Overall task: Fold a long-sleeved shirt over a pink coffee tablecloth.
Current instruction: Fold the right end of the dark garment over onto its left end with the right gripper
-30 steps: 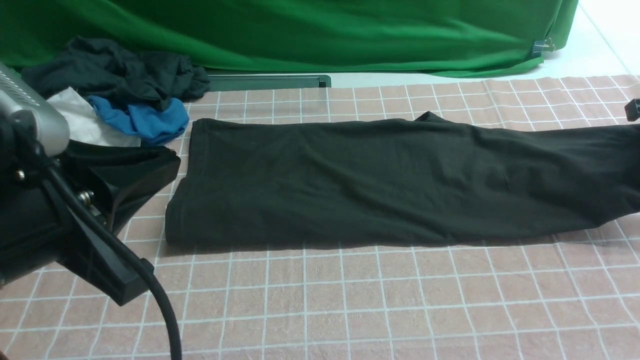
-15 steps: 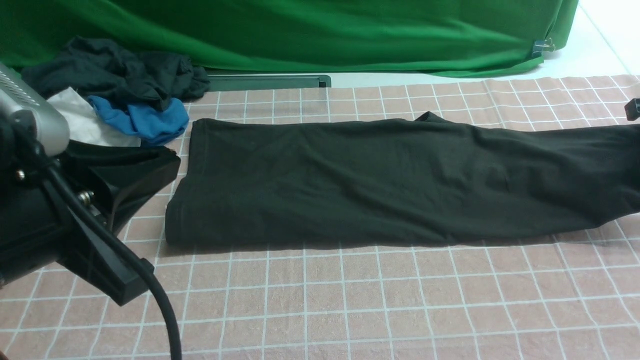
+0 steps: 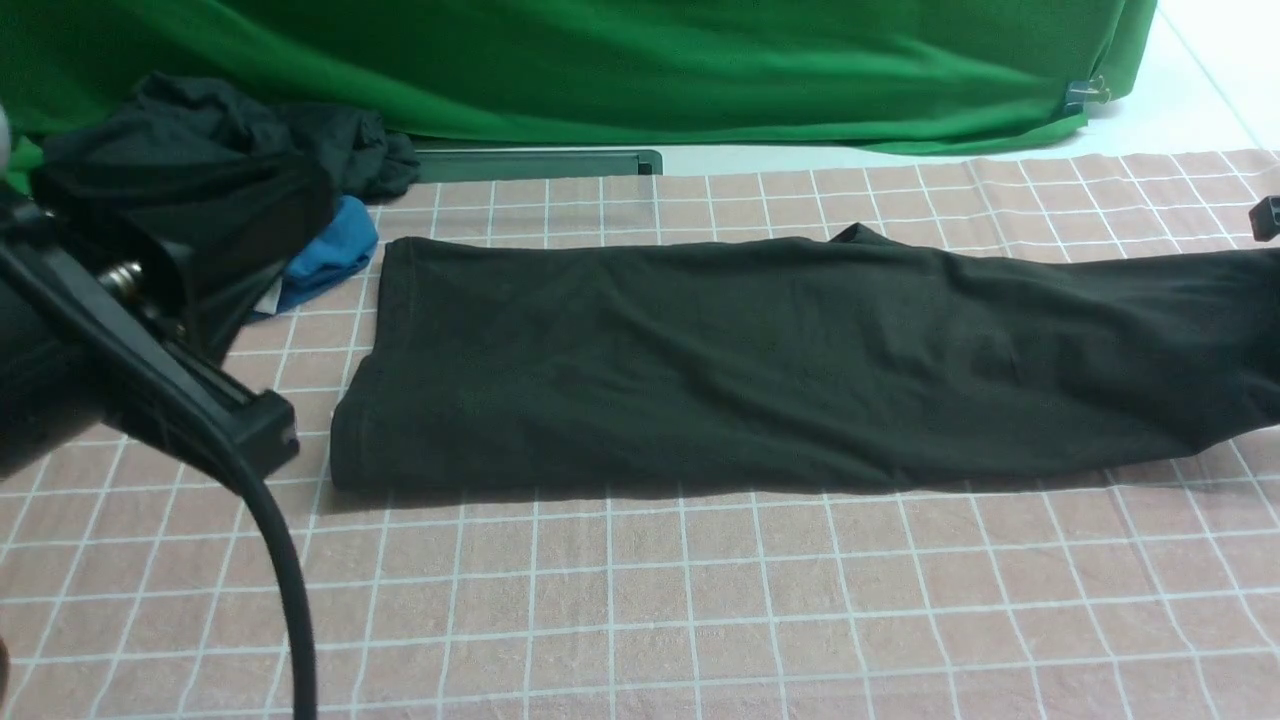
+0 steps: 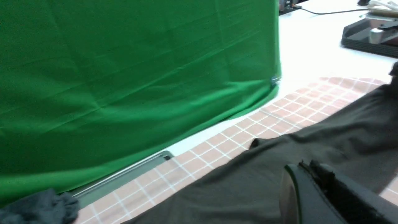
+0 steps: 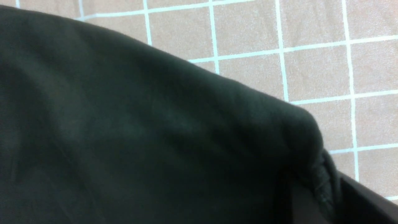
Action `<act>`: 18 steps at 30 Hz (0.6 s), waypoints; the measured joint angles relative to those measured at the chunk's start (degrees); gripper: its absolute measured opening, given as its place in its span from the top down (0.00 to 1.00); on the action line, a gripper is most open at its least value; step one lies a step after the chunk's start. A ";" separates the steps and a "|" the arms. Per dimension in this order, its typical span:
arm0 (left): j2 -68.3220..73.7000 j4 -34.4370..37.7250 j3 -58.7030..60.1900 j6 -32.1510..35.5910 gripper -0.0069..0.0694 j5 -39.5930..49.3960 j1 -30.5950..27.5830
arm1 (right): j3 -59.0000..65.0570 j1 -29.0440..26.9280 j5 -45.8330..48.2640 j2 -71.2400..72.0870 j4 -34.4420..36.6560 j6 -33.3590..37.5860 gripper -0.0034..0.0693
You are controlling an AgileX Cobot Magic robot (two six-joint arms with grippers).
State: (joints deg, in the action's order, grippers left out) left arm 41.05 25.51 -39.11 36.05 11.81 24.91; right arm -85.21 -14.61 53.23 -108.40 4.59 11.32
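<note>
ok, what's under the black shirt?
The pink grid tablecloth shows on every visible side of the black shirt and runs under its edges. Anything beneath the shirt's layers is covered, so I can't tell.

The long-sleeved shirt [image 3: 780, 370] lies lengthwise across the middle of the tablecloth [image 3: 700, 600], its right end running past the front view's edge. A heap of clothes [image 3: 340, 150] sits far left, behind the left arm [image 3: 60, 400]. The backdrop cloth [image 3: 600, 60] hangs behind everything, its foot seemingly on the worktop [image 3: 1150, 110].
</note>
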 joint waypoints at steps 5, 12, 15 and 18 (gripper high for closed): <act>0.51 1.41 0.00 1.01 0.89 0.55 1.01 | 0.00 0.00 0.00 0.00 0.00 0.00 0.82; 0.83 1.44 0.00 3.11 0.89 0.77 1.19 | 0.00 0.00 0.43 0.05 1.05 -0.07 0.82; 0.87 1.32 0.00 3.11 0.89 2.01 1.19 | 0.00 0.00 1.41 0.49 3.11 0.85 0.82; 0.87 0.29 0.00 3.11 0.89 3.99 1.19 | 0.00 0.00 1.46 0.62 3.97 1.16 0.82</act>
State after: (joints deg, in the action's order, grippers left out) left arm 41.92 25.80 -39.11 39.15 15.79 26.09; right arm -85.21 -14.61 54.69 -107.78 8.57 12.49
